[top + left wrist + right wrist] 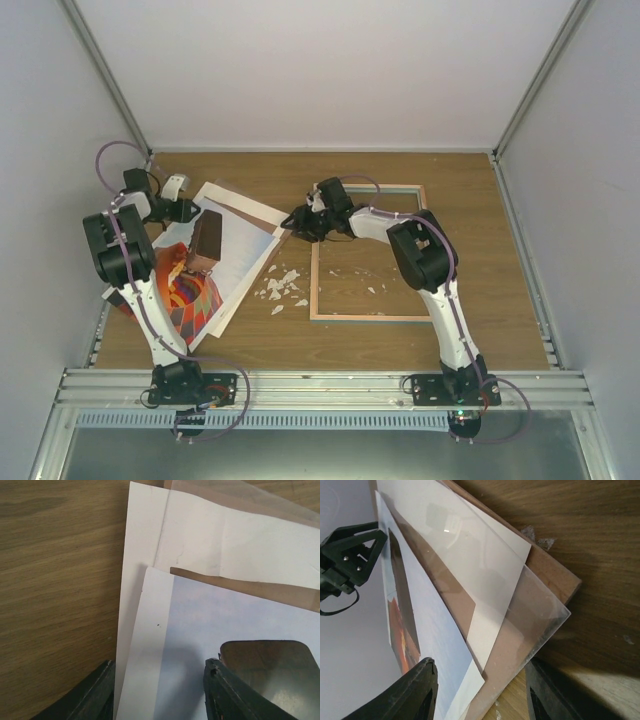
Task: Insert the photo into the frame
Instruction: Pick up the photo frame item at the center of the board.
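While both arms reach over the sheet stack, neither gripper has closed on anything I can see.

Left arm: upper link rises from its base along the left edge of the tabletop, elbow high, forearm folded back, wrist pointing right. The left gripper is angled down at the photo. Its jaws are parted, one finger over bare wood and the other over the print, with the photo's white border in the gap. Can't tell if either finger touches paper.

Right arm: elbow up over the frame, forearm stretched left, right gripper at the stack's right corner. Its jaws are apart, with the corner of the stack between them; contact unclear.

Photo lies near the left edge of the tabletop, partly under the left arm and overlapping the near-left end of the stack. It is not in the frame.

Frame lies flat right of centre toward the far edge, with wood showing through its opening, well apart from the photo.

Stack: cream mat, clear pane and brown backing board, fanned out. White scraps lie between the stack and the frame.
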Controlling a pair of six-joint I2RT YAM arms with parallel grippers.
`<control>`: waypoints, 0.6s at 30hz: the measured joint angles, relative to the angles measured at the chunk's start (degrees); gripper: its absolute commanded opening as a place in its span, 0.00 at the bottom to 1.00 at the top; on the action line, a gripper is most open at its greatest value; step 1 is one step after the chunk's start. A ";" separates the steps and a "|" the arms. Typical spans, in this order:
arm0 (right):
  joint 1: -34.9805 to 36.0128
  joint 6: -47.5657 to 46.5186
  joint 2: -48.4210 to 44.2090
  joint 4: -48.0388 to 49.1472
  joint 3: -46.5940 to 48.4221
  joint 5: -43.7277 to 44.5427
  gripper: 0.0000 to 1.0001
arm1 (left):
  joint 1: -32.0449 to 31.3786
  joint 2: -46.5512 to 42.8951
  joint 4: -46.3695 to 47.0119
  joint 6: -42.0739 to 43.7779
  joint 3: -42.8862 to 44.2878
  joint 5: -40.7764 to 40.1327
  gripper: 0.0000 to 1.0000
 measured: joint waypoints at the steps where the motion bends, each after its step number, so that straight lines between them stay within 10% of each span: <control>1: -0.09 0.09 -0.04 0.68 -0.46 -0.22 0.44 | -0.07 -0.07 0.35 0.20 -0.17 -0.42 0.45; 18: -0.63 -2.34 -2.82 6.16 -6.36 3.80 0.26 | -1.03 -0.90 1.92 0.74 -1.31 -4.26 0.43</control>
